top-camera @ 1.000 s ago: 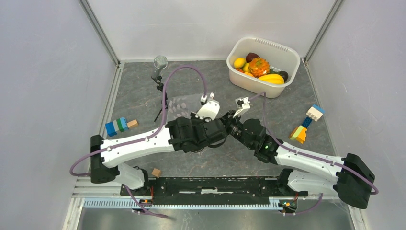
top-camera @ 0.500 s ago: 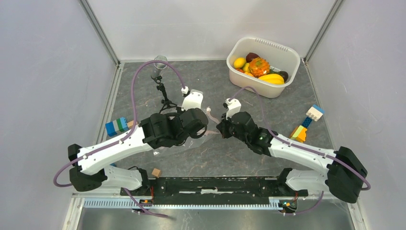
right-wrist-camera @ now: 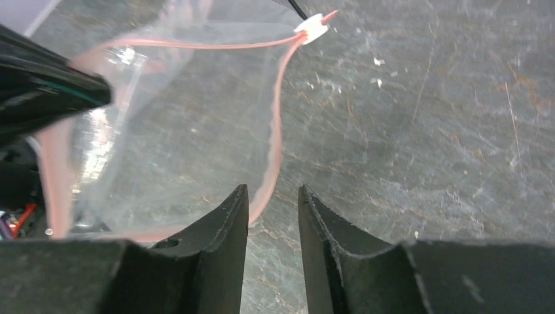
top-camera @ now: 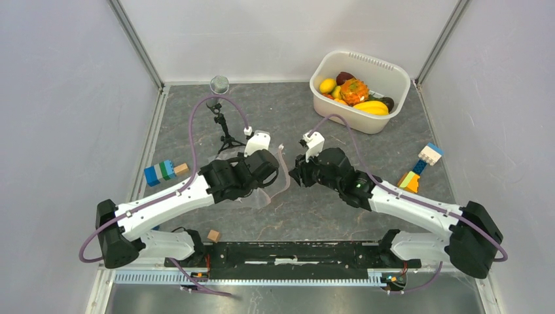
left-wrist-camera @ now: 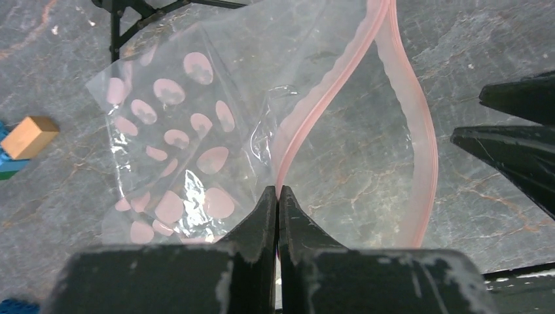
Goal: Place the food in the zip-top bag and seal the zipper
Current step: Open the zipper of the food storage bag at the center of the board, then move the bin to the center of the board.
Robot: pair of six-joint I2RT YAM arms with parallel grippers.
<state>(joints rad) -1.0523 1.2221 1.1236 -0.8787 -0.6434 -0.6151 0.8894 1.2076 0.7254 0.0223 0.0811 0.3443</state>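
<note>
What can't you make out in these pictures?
Top view: most of the zip-top bag, under the left arm.
Top view: lower food in the white tub, beneath upper pieces.
Left wrist view: bag's near edge, behind the left claw.
Right wrist view: bag's left side, blurred.

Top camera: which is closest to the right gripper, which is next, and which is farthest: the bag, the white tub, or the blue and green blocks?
1. The bag, right beside the right gripper, on its left.
2. The tub, at the back right.
3. The blocks, far over on the left.
</note>
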